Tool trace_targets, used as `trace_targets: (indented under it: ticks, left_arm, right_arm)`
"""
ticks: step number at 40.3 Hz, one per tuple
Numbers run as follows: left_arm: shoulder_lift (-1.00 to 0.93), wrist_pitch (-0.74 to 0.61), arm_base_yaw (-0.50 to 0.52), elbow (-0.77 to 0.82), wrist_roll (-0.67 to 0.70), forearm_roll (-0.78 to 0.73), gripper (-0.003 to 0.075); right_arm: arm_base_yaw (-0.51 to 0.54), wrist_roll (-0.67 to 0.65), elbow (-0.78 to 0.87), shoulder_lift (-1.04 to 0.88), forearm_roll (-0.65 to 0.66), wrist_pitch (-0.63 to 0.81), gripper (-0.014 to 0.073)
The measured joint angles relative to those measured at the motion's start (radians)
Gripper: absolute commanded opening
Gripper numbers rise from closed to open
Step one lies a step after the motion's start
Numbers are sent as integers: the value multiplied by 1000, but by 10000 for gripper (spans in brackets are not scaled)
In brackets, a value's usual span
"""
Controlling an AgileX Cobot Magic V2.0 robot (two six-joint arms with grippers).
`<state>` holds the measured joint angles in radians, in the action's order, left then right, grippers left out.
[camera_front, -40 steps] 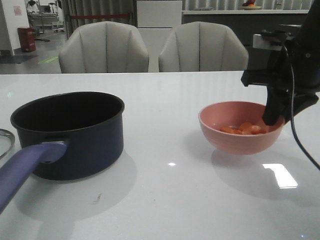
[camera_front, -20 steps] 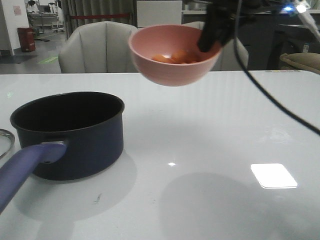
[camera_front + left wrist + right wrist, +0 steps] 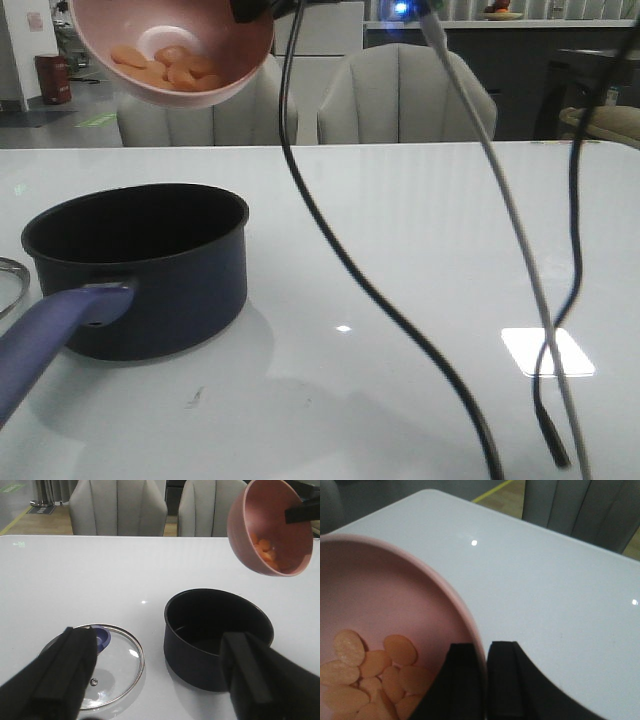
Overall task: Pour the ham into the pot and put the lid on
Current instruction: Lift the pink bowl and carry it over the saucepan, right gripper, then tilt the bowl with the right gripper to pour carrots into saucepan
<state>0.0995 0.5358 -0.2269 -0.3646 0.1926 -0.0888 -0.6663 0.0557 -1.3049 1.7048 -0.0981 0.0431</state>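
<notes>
The right tool (image 3: 486, 680) grips the rim of the pink bowl (image 3: 170, 50), one finger inside and one outside, holding it tilted in the air above the pot (image 3: 140, 265). The ham (image 3: 165, 66) sits in the bowl. The left tool (image 3: 160, 680) hangs open over the tabletop (image 3: 400, 250). The lid (image 3: 107, 667) lies flat at the pot's 9 o'clock in the left wrist view.

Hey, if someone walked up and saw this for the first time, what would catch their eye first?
Probably the pink bowl hanging tilted in the air above the pot, pinched at its rim by the right gripper, with the orange ham lying inside it. Next, the pot itself, dark and empty on the white table. The glass lid lies flat on the table beside the pot, under the open left gripper.
</notes>
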Motion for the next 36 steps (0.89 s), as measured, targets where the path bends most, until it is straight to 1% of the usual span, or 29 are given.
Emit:
trace_targets:
  ticks: [6,9,12,19,23,28,36]
  left_arm:
    - [0,0,0,0,0,0,552]
    - [0,0,0,0,0,0,552]
    - [0,0,0,0,0,0,552]
    - [0,0,0,0,0,0,552]
    - [0,0,0,0,0,0,552]
    - [0,0,0,0,0,0,552]
    - [0,0,0,0,0,0,552]
  right_arm:
    - [0,14,143,6,10,290,137]
    - [-4,51,171,12,11,375,137]
    - [-15,134,179,21,11,435,137]
    - [-72,402,180,52,-1,502,137]
    - [-113,591,180,76,-67,535,137]
    - [-163,834,180,113,-164,631,137]
    - [-207,1140,180,197,-200,840,137]
